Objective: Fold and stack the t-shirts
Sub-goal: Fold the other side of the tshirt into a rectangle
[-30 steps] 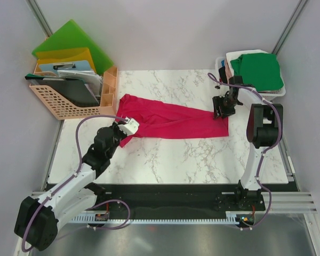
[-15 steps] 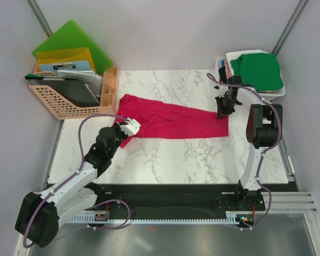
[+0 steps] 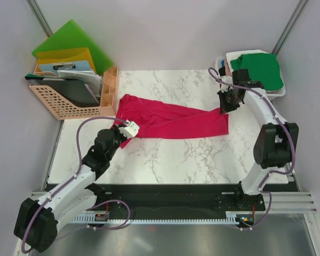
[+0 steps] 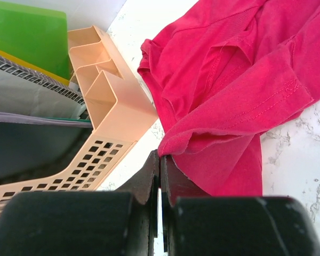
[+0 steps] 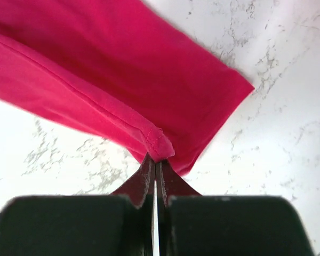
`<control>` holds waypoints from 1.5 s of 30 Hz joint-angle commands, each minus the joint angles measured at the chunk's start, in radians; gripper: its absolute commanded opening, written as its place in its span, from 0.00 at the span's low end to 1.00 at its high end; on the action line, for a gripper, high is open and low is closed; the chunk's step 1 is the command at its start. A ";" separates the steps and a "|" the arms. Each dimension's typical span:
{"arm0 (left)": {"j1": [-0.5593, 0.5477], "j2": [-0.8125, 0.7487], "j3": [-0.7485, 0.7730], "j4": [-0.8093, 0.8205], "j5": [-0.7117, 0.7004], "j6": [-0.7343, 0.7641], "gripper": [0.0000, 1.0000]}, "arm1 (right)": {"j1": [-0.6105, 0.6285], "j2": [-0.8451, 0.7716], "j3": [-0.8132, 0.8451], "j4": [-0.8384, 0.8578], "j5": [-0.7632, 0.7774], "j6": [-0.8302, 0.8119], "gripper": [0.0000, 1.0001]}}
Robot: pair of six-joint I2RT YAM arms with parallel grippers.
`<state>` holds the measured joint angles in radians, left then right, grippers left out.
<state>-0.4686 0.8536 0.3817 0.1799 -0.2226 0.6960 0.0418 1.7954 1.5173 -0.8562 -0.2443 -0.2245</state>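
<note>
The crimson t-shirt [image 3: 170,121] is laid lengthwise across the marble table [image 3: 165,154], between the two arms. Its left edge is pinched in the closed left gripper [image 3: 129,128], and a fold at its far right corner is clamped by the closed right gripper [image 3: 226,104].

shown in total: one crimson t-shirt [image 3: 170,120]; one green t-shirt [image 3: 258,69], with further folded cloth under it too hidden to count; one white bin [image 3: 277,93]; one marble table [image 3: 170,154]; one peach rack [image 3: 64,106]; one green folder [image 3: 69,37]; one yellow folder [image 3: 64,54]; two grippers, namely left gripper [image 4: 160,160] and right gripper [image 5: 154,162].
</note>
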 commanded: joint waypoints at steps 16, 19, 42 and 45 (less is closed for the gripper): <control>-0.004 -0.254 0.092 -0.393 0.052 -0.159 0.02 | -0.002 -0.492 -0.266 -0.285 -0.101 -0.084 0.00; -0.004 -0.255 0.097 -0.398 0.055 -0.162 0.02 | -0.003 -0.436 -0.243 -0.316 -0.105 -0.104 0.00; -0.004 0.224 0.310 -0.189 0.052 -0.096 0.02 | -0.031 -0.071 -0.250 -0.238 -0.029 -0.202 0.00; -0.002 0.288 0.350 -0.148 0.046 -0.075 0.02 | -0.066 -0.067 -0.258 -0.234 -0.026 -0.220 0.00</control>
<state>-0.4686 1.0985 0.6659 -0.0719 -0.1753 0.5865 0.0109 1.7233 1.2530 -1.1049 -0.2855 -0.4026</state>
